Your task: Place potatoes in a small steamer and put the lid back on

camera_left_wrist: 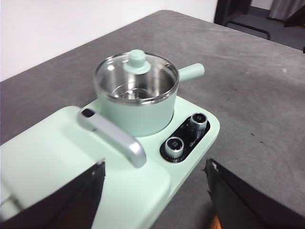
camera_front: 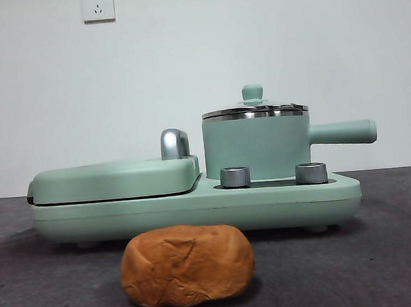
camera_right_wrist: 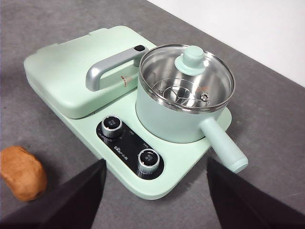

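Both arms are hovering above the appliance with nothing in hand: the left gripper (camera_left_wrist: 155,191) is holding its jaws wide apart over the griddle cover (camera_left_wrist: 47,157), and the right gripper (camera_right_wrist: 155,191) is likewise showing its jaws spread and empty, looking down on the control knobs (camera_right_wrist: 112,126). The lid (camera_right_wrist: 188,78) is sitting closed on the small steamer (camera_front: 257,148), its knob upright at centre; through the glass the steel interior is showing bare, so loading is not yet started. Judgement: the lid is needing removal first, since it is blocking the only way into the pot. The potato (camera_front: 187,264) is lying on the grey table (camera_front: 398,252), in front of the appliance base (camera_front: 195,207) and apart from it, roughly level with the hinge handle (camera_front: 174,143) between cover and pot. Relative to the grippers, the potato is resting off to the side of the right gripper and well apart from both sets of jaws; only an orange sliver is showing by the left gripper's jaw.
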Tool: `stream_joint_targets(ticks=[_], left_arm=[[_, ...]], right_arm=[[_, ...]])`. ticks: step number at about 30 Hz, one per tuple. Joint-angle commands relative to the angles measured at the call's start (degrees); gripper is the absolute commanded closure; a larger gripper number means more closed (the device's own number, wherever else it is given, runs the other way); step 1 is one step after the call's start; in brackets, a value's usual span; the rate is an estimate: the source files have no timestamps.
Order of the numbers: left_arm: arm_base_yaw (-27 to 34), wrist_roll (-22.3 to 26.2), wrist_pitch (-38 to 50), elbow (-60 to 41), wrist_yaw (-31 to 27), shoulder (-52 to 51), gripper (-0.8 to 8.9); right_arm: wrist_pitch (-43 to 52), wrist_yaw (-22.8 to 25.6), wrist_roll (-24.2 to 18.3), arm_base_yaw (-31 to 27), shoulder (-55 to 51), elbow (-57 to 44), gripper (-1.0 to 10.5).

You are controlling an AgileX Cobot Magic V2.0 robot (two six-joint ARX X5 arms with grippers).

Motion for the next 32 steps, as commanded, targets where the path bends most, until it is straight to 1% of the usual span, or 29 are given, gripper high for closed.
stream_joint_targets(ticks=[1,6,8,11,13,15,17,24,28,32], left_arm=[[-2.03,-0.02,4.70,1.18,0.17,4.63,4.71],[-6.19,-0.35,17.25,1.18,0.15,13.60,4.75],[-7.89,-2.38,23.50,1.18,-0.55,17.40,4.75],[-10.73,-6.25,32.46,1.46,-5.09,23.28,4.75],[-12.74,-7.43,37.64,2.10,-9.18,27.26,4.75],[-14.53,-7.58,40.89,3.58,-12.37,31.04,4.75],[-16.00,-7.58,42.01,5.99,-13.99,34.73,4.75],[-19.34,-7.61,42.10,17.94,-14.58,47.43,4.75],[-19.82,-7.61,42.07,24.00,-14.97,53.11,4.75],[-19.85,-7.61,42.03,28.89,-18.10,58.10,4.75]], right_arm=[[0.59,0.02,1.44,0.24,0.17,0.90,6.1],[0.59,0.07,1.44,0.24,0.20,0.90,6.1],[0.59,0.09,1.44,0.24,0.20,0.90,6.1],[0.57,0.11,1.44,0.20,0.20,0.90,6.1],[0.57,0.11,1.46,0.20,0.20,0.90,6.1],[0.57,0.11,1.66,0.20,0.22,0.90,6.1],[0.57,0.11,2.56,0.20,0.22,0.90,6.1],[0.57,0.11,2.97,0.20,0.22,0.90,6.1],[0.57,0.11,2.99,0.20,0.22,0.90,6.1],[0.57,0.11,2.99,0.20,0.22,0.90,6.1]])
